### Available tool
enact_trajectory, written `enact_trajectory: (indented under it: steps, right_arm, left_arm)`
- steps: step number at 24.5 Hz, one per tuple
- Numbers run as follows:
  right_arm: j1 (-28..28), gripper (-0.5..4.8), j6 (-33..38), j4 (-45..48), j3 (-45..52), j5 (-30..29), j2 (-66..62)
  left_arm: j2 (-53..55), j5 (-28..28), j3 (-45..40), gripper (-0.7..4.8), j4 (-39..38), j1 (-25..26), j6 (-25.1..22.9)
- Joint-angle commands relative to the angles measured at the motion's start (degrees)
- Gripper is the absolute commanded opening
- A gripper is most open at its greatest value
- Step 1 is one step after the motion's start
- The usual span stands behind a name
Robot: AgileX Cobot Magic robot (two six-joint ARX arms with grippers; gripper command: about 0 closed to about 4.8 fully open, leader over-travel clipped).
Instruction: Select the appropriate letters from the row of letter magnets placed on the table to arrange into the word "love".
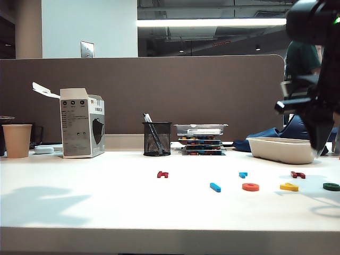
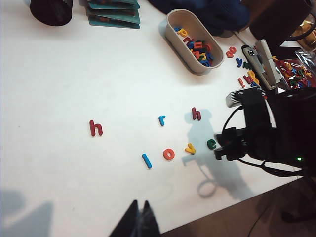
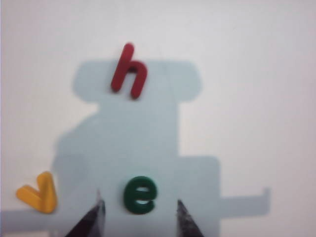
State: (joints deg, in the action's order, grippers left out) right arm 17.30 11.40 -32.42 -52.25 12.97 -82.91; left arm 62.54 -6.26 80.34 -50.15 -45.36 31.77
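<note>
Nearest to you on the table [image 1: 79, 207] lie the blue bar [image 1: 215, 187], orange ring [image 1: 251, 187], yellow piece [image 1: 289, 187] and green piece [image 1: 331, 186], in one row toward the right. Your right gripper [image 3: 139, 212] hangs above the green piece with jaws apart, holding nothing. Your left gripper [image 2: 140, 217] waits at the near edge with its tips together.

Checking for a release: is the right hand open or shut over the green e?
Open: in the right wrist view, the right hand straddles the green e with gaps.
</note>
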Motion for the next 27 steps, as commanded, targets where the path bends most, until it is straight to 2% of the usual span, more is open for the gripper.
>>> enact_trajectory:
  steps: [1,5,8,9,12,13,14,17,20,22,27]
  right_arm:
    - [0.1,1.8,-3.0,0.3,-0.1,4.6,3.8]
    - [-0.8,1.78,-7.3,-2.1,-0.1,10.8,12.8]
    - [-2.9,1.65,-7.4,-4.3,-0.1,10.9,17.4]
    - [-5.2,1.39,-7.4,-5.9,-0.1,10.9,20.6]
    - [-9.2,1.33,-7.4,-8.5,-0.1,10.9,25.3]
    - [-10.4,1.21,-7.6,-9.2,-0.1,10.8,26.6]
    - [-11.9,0.84,-8.3,-10.0,-0.1,10.4,28.5]
    - [-15.7,-0.07,-10.8,-11.1,-0.1,7.4,32.9]
    - [-19.3,-0.06,-11.1,-11.5,0.0,2.9,37.3]
    - [-21.8,-0.06,-11.0,-11.5,0.0,-3.0,41.0]
    - [-23.0,-0.06,-11.0,-10.8,1.5,-8.3,46.7]
  left_arm:
    - [-0.2,-0.2,0.2,-0.05,0.5,-0.1,-0.2]
    - [-0.2,-0.2,0.2,-0.05,0.5,-0.1,-0.2]
    - [-0.2,-0.2,0.2,-0.05,0.5,-0.1,-0.2]
    - [-0.2,-0.2,0.2,-0.05,0.5,-0.1,-0.2]
    - [-0.2,-0.2,0.2,-0.05,0.5,-0.1,-0.2]
    - [-0.2,-0.2,0.2,-0.05,0.5,-0.1,-0.2]
    - [-0.2,-0.2,0.2,-0.05,0.5,-0.1,-0.2]
    - [-0.2,-0.2,0.2,-0.05,0.5,-0.1,-0.2]
    - [-0.2,-0.2,0.2,-0.05,0.5,-0.1,-0.2]
    - [-0.2,-0.2,0.2,-0.05,0.5,-0.1,-0.2]
    - [-0.2,-0.2,0.2,-0.05,0.5,-0.1,-0.2]
